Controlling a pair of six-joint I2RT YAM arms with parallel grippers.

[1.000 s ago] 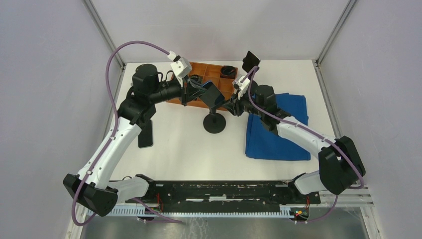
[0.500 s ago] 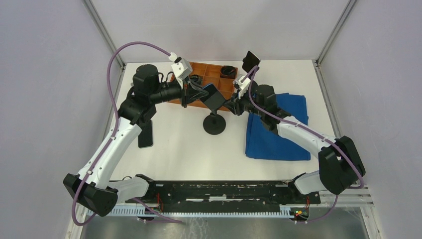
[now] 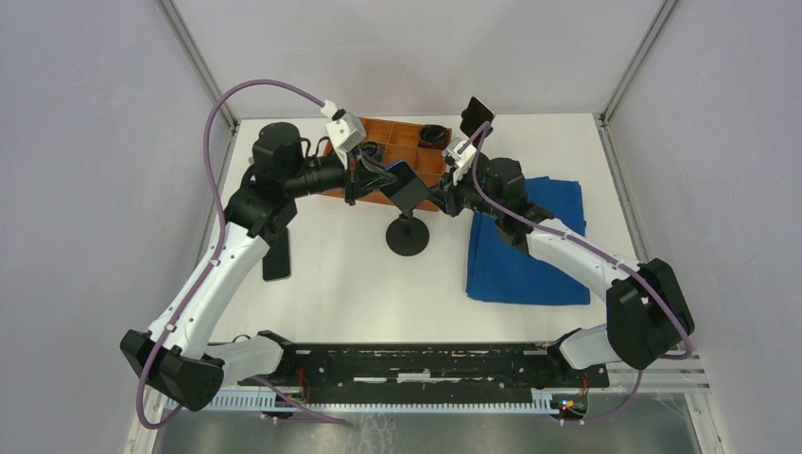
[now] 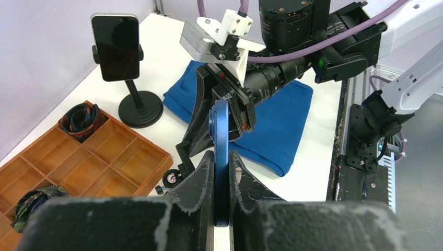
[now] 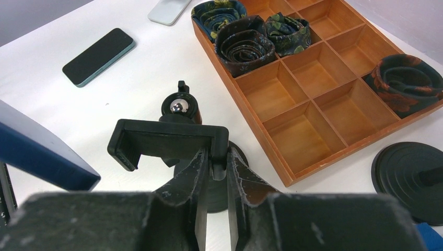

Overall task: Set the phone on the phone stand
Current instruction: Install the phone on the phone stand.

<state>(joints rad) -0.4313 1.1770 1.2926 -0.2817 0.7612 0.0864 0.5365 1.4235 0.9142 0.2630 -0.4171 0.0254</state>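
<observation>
My left gripper (image 4: 221, 163) is shut on a blue phone (image 4: 220, 130), seen edge-on and held upright in the air. In the top view the phone (image 3: 407, 186) hangs just above the black phone stand, whose round base (image 3: 409, 237) rests on the white table. My right gripper (image 5: 215, 163) is shut on the right end of the stand's clamp bracket (image 5: 166, 143), above its ball joint (image 5: 178, 107). The phone's blue corner (image 5: 44, 158) shows to the left of the clamp, apart from it. The clamp is empty.
An orange compartment tray (image 3: 403, 139) with rolled ties stands behind the stand. A second stand holding a black phone (image 3: 477, 115) is at the back. A blue cloth (image 3: 530, 255) lies on the right. A dark phone (image 3: 276, 253) lies flat on the left.
The left gripper has turned the phone a little and brought it slightly closer to the clamp. The right gripper has closed further on the clamp and shifted slightly.
</observation>
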